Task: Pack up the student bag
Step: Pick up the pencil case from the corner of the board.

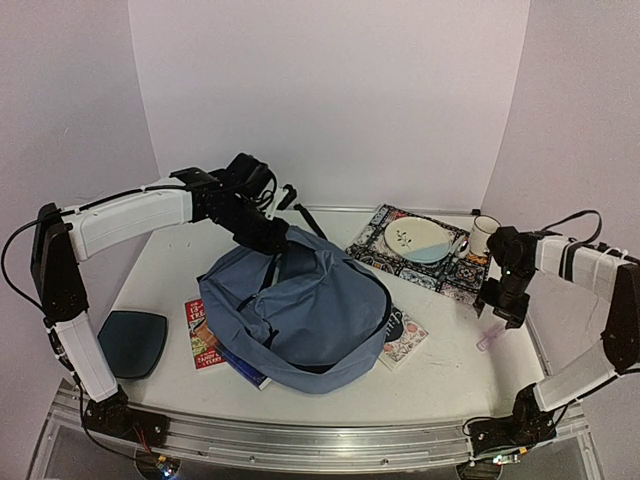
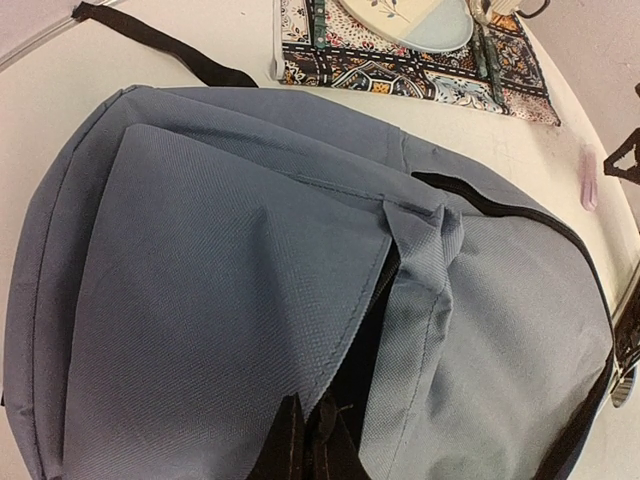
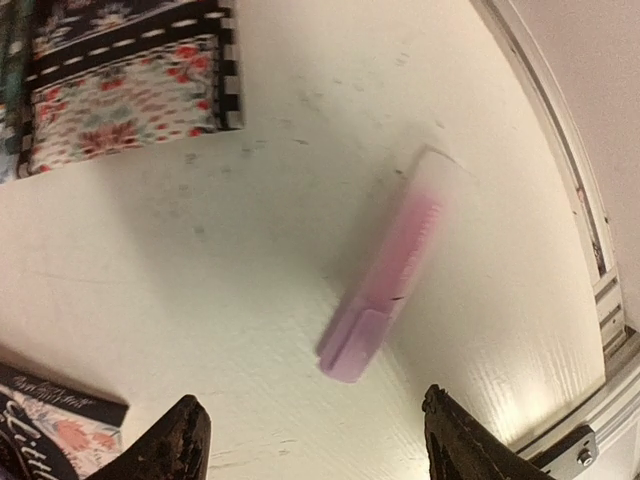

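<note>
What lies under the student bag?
Three books poke out from under the student bag: a red book at its left, a dark blue book at its near edge, a patterned book at its right. The bag covers the rest of them.

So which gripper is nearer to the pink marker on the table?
Right. The right gripper hangs open just above the pink marker. The left gripper is far off, at the top of the bag.
</note>
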Motion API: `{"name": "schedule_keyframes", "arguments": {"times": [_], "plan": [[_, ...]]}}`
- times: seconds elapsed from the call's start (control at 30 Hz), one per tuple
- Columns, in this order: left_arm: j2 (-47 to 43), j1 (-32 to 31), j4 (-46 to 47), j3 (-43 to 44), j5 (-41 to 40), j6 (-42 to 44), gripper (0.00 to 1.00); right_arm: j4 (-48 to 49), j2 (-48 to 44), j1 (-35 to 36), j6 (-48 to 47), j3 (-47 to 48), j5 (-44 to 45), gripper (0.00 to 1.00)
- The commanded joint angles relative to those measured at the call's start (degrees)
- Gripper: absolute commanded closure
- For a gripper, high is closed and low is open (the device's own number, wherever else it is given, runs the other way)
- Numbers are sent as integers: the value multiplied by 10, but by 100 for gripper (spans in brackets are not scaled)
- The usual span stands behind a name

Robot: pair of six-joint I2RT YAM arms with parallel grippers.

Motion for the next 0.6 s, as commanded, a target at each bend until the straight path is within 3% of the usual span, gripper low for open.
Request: {"name": "schedule_keyframes", "arguments": {"times": [0.0,0.57], "plan": [[-37,0,17,0,-4,11,100,23,-21,-58,-7,-52,-28,29],[-37,0,13,1,0,8,100,129,44,-107,22,-128,-73,45]]}}
